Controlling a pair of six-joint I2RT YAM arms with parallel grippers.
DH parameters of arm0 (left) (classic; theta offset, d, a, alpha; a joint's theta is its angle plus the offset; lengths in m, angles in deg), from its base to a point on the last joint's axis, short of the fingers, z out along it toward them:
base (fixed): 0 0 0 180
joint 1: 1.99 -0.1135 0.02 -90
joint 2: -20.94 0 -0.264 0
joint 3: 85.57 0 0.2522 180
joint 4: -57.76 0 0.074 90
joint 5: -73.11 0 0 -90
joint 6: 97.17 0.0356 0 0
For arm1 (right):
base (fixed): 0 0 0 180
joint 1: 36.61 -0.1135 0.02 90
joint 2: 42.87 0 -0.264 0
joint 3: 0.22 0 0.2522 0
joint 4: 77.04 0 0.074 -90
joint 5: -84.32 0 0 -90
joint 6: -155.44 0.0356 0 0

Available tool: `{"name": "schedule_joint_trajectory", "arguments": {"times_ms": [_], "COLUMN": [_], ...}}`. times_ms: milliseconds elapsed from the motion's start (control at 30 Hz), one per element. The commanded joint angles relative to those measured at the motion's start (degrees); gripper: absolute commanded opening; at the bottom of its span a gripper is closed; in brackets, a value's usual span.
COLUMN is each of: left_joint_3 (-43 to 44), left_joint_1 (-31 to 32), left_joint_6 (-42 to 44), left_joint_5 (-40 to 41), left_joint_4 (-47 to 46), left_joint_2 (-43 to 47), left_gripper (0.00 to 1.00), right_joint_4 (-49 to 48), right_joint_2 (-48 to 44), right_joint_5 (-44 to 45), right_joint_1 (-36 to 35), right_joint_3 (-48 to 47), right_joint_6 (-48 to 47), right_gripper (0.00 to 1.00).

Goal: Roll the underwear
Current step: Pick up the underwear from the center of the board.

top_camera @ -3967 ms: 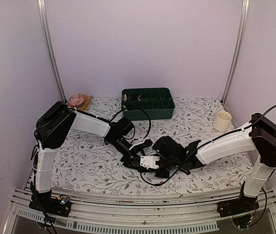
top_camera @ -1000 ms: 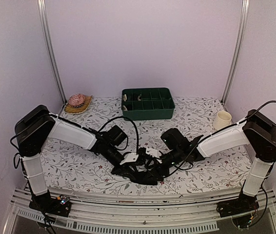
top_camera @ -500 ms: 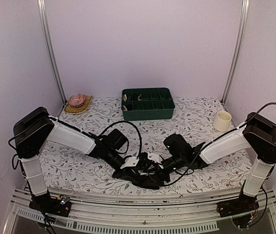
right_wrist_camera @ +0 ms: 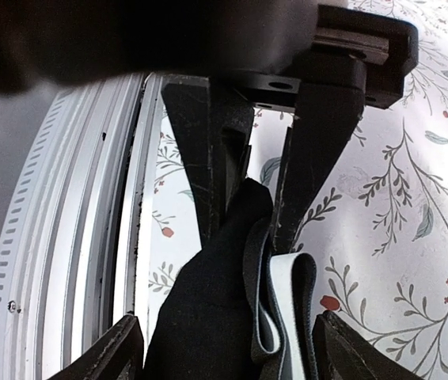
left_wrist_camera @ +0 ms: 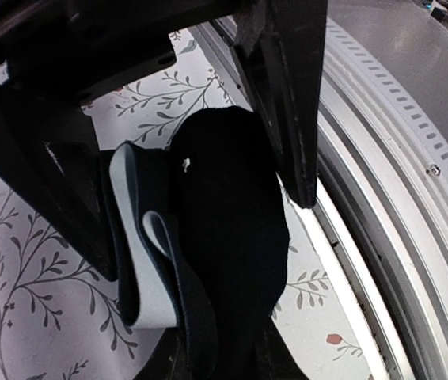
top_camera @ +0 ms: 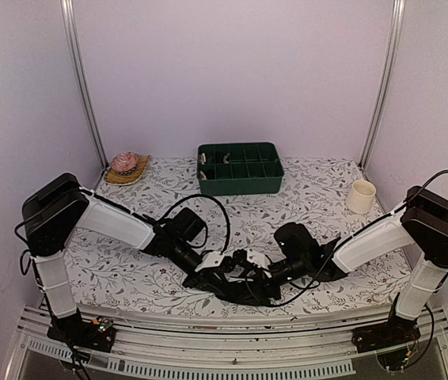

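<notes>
**Overhead view**
- Table cover point(top_camera: 129, 269): white cloth with a grey leaf-and-flower print, spread over the whole table.
- Tray point(top_camera: 240, 185): dark green plastic, divided into compartments, at the far middle of the table.
- Cup point(top_camera: 361, 198): cream, upright, at the far right.
- Mat point(top_camera: 138, 168): small, woven and tan, in the far left corner, with a rounded pinkish object on it.
- Underwear point(top_camera: 236, 290): black fabric, bunched in a low heap near the front edge, at the middle.
- Left gripper point(top_camera: 218, 267) and right gripper point(top_camera: 254, 266): both low over the heap, tips facing each other and close together.

**Left wrist view**
- Right gripper point(left_wrist_camera: 208, 233), seen head-on: fingers wide apart. The folded underwear point(left_wrist_camera: 236, 198) fills the gap, but they are not yet closed on it.
- A pale blue-grey waistband curls along one side of the bundle.
- Rail point(left_wrist_camera: 398, 198): ribbed metal, running beside the cloth edge.

**Right wrist view**
- Left gripper point(right_wrist_camera: 249, 237), seen head-on: fingers close together, pinching the top fold of the underwear point(right_wrist_camera: 208, 317).
- The right gripper's own fingers point(right_wrist_camera: 117, 356) stand at the lower corners, one on each side of the fabric.
</notes>
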Motion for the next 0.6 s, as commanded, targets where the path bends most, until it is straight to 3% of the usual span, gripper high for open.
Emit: {"name": "schedule_joint_trajectory", "arguments": {"times_ms": [0, 167, 300, 433, 567], "left_joint_3": [3.0, 4.4, 4.4, 4.5, 4.5], "left_joint_1": [-2.5, -3.0, -3.1, -3.2, -3.3], "left_joint_6": [-3.8, -3.8, -3.9, -4.1, -4.0], "left_joint_5": [-2.2, -3.2, -3.2, -3.6, -3.4], "left_joint_4": [-0.4, 1.2, 1.2, 1.2, 1.5], "left_joint_2": [-1.7, -3.0, -2.9, -2.8, -2.5], "left_gripper": [0.0, 0.0, 0.0, 0.0, 0.0], "right_joint_4": [1.6, 3.6, 5.2, 7.6, 11.3], "right_joint_2": [0.3, 2.5, 3.5, 5.2, 7.7], "right_joint_5": [-1.2, -0.5, -0.5, -0.7, -1.9], "right_joint_1": [-2.7, -3.9, -4.1, -4.4, -4.7], "right_joint_3": [-0.1, -1.6, -3.0, -4.7, -7.4], "right_joint_6": [-2.9, -4.8, -5.6, -6.7, -7.6], "right_gripper": [0.74, 0.73, 0.64, 0.49, 0.22]}}
